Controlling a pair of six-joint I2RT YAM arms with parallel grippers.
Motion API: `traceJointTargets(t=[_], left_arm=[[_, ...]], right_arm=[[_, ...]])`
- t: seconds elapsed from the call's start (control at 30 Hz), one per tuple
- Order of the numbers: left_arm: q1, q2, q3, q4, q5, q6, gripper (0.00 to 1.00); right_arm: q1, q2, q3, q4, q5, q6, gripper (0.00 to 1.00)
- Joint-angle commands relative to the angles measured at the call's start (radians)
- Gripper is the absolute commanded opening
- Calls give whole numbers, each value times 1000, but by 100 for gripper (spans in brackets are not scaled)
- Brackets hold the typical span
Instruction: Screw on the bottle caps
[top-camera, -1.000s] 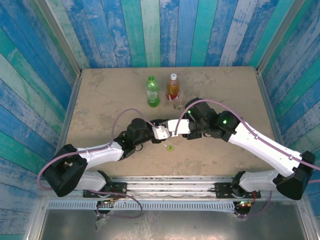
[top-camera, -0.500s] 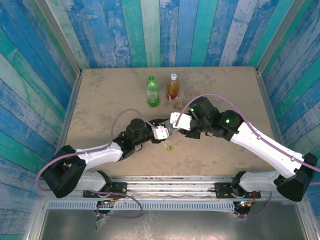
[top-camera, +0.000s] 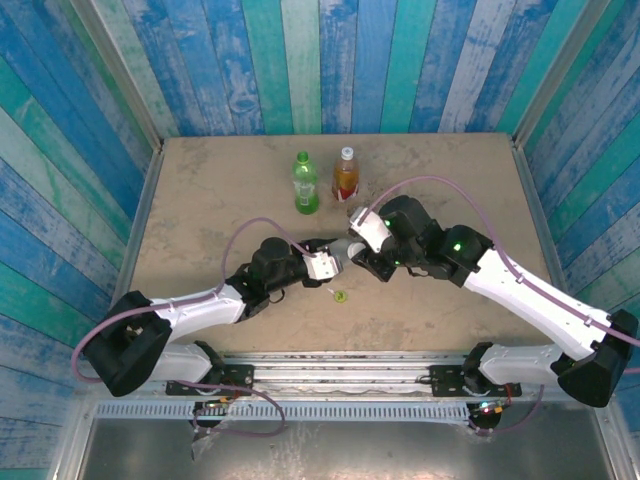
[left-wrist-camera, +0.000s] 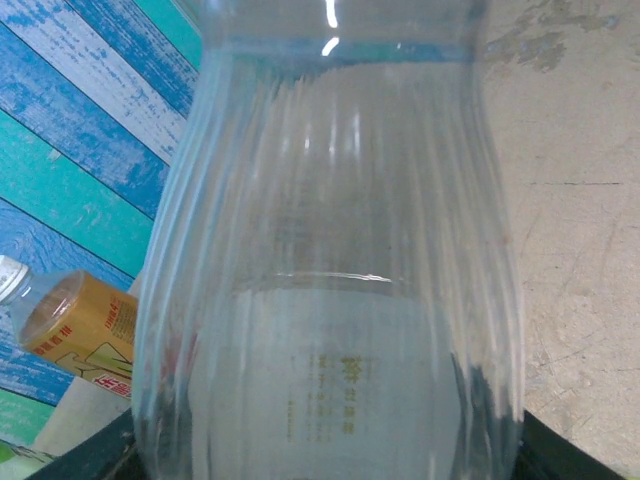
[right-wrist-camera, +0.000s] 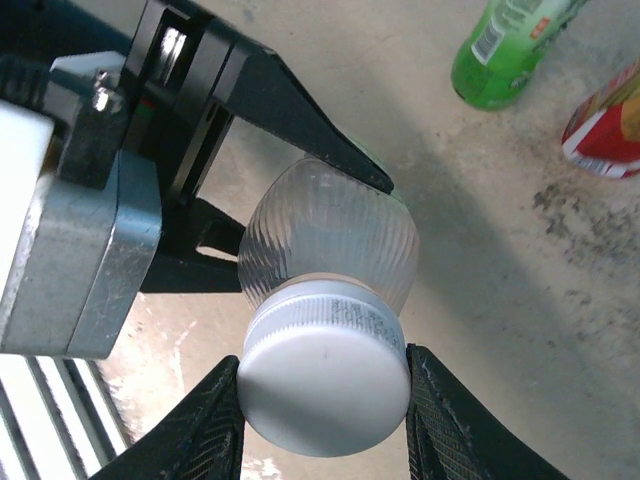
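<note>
Grip: left gripper (top-camera: 333, 262) clamped across the ribbed belly of the clear bottle (left-wrist-camera: 330, 300). The right gripper (right-wrist-camera: 325, 425) is pinching the white cap (right-wrist-camera: 322, 385) by its sides, cap seated on the neck.
Handling: light, thin-walled, slick; likely buckles if squeezed, so twist by the cap rim.
Long axis runs gripper to gripper, neck toward the right one; tilt unclear.

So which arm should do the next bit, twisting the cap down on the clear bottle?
Right. The right gripper pinches the white cap on the neck of the clear bottle, so it can twist; the left gripper clamps the bottle's body and should hold it steady.
</note>
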Motion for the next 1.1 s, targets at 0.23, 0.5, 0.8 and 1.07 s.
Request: traceJointTargets(t=[0.23, 0.5, 0.8, 1.07], left_arm=[[-3, -46, -10, 55, -34, 1, 59], [-1, -42, -7, 57, -31, -33, 59], [60, -4, -31, 279, 222, -372, 57], [60, 39, -24, 448, 342, -569, 58]], right_arm=[[-33, -13, -21, 31, -37, 401, 1], [-34, -45, 28, 5, -73, 181, 39], [-36, -301, -129, 336, -36, 39, 72], [-38, -427, -338, 681, -174, 4, 74]])
